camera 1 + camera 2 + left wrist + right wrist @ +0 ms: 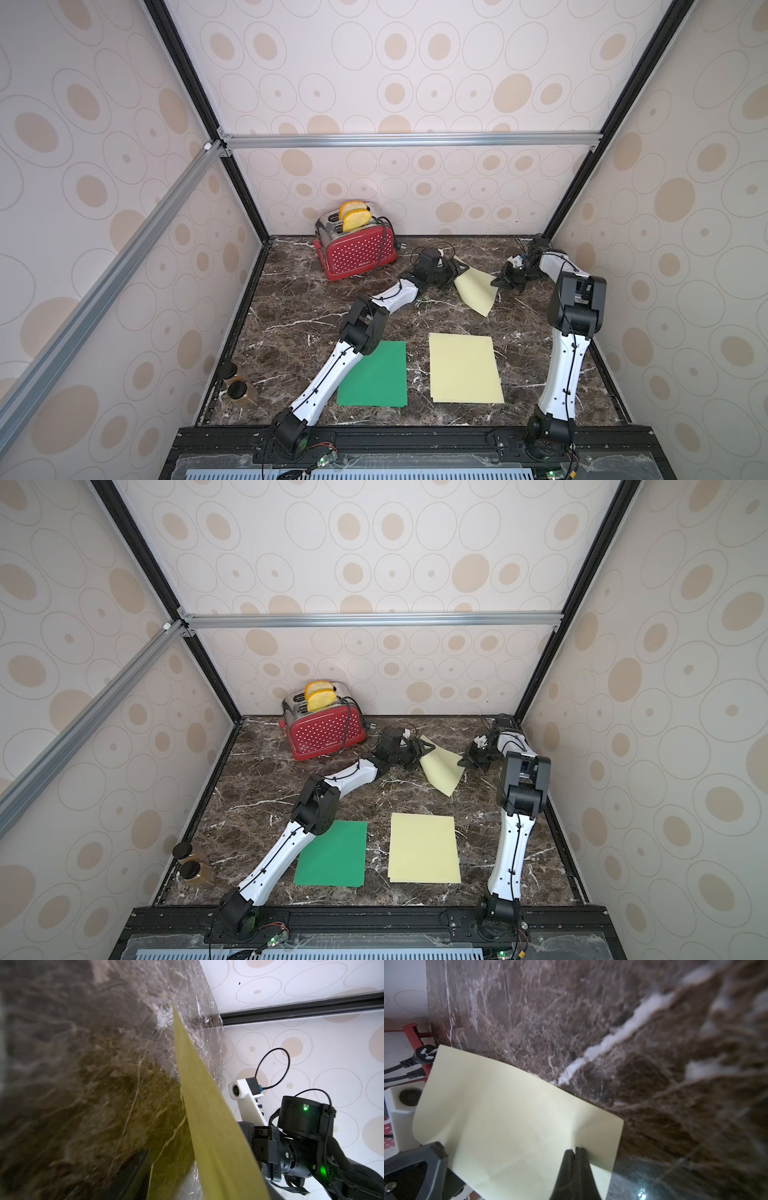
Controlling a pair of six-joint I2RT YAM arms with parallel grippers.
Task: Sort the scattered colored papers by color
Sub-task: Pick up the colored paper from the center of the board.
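In both top views the loose cream sheet hung bowed just off the cord end of the red toaster, strung between my two arms. The right arm's jaws met its edge on the side away from the toaster. The left arm's jaws sat at the corner nearest the toaster, and they were part open. The cream stack and the green stack lay flat, side by side without touching, well apart from the toaster toward the robot's base.

In the left wrist view the sheet ran edge-on, raised off the dark marble worktop. My left jaws did not show clearly there.

In the right wrist view the jaws were closed tight on the sheet's edge, puckering it, and one left finger stood at the opposite edge.

I judged the step to be carrying this sheet to the cream stack. To do it well I would close the left jaws on the sheet, open the right ones, keep the drooping corner off the worktop, then lower it square, corners matched. The marble looked glossy, so a dropped sheet might skate. Oval-patterned walls on aluminium rails closed the cell in, and two brown jars stood far from the toaster.
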